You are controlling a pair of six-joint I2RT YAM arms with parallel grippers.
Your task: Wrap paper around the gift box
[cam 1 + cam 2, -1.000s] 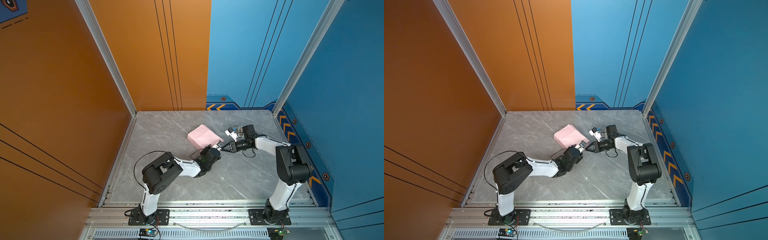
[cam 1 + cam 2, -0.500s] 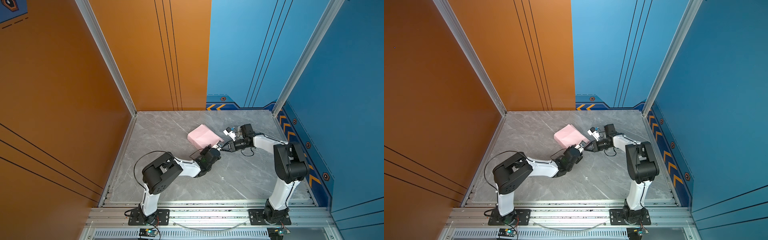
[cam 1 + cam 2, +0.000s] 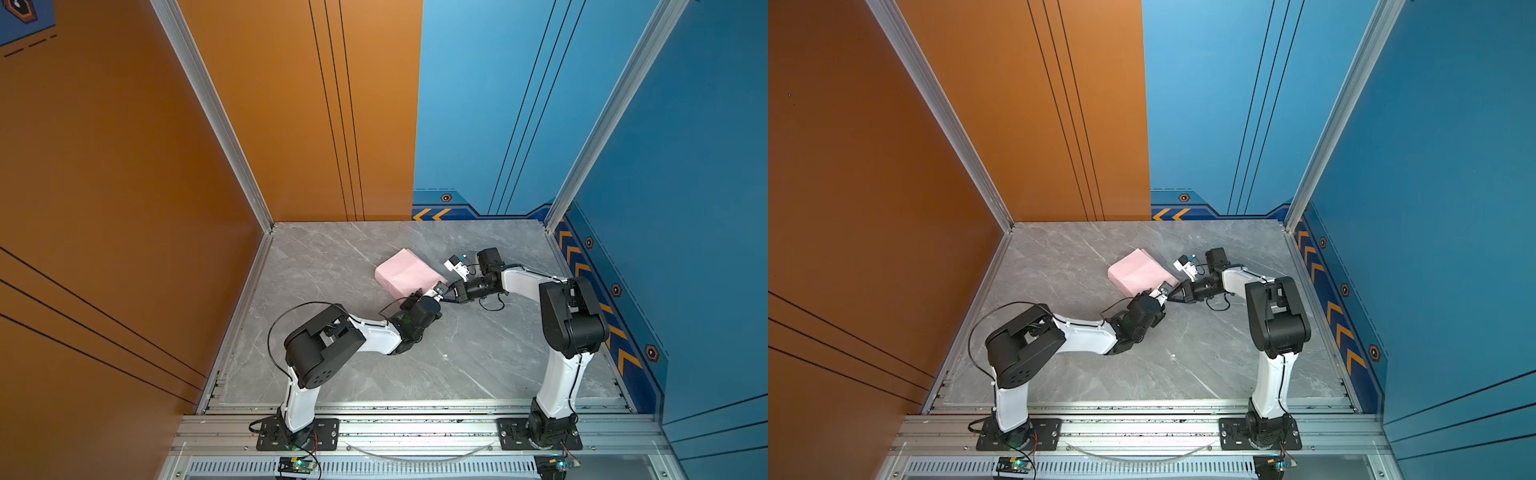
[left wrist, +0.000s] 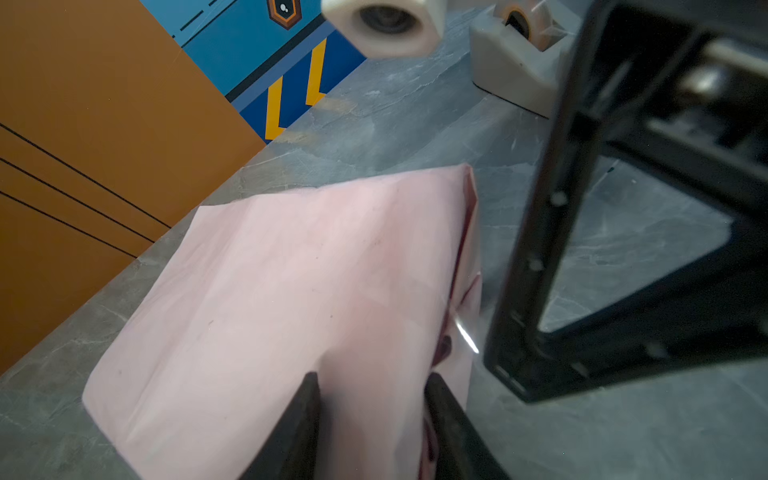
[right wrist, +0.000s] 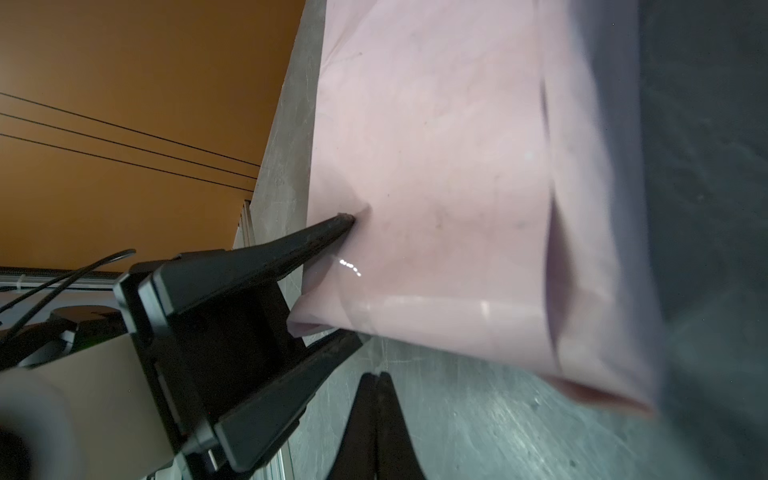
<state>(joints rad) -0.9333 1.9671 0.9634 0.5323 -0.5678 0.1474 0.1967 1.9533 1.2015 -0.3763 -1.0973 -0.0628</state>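
The paper [image 3: 405, 272] [image 3: 1138, 270], pale pink side out, is folded into a low parcel on the grey table; the gift box is hidden inside it. My left gripper [image 3: 428, 291] [image 3: 1156, 291] [image 4: 372, 378] is shut on the parcel's near corner, with one finger [image 5: 332, 226] pressing into the top of the paper [image 5: 436, 166] and the other under its edge. My right gripper [image 3: 445, 293] [image 3: 1172, 294] [image 5: 377, 376] is shut on a piece of clear tape. It sits low over the table just off that same corner, beside the paper [image 4: 291, 291]. A glossy strip shows along the parcel's near edge.
A small beige tape dispenser [image 3: 455, 266] [image 3: 1185, 266] [image 4: 511, 62] stands just right of the parcel, behind my right wrist. A black cable [image 3: 492, 305] loops on the table under the right forearm. Orange and blue walls close the table on three sides.
The right arm's wrist and elbow have shifted slightly to the left, while its shut tip stays by the parcel's corner. The left arm and the parcel have not moved.
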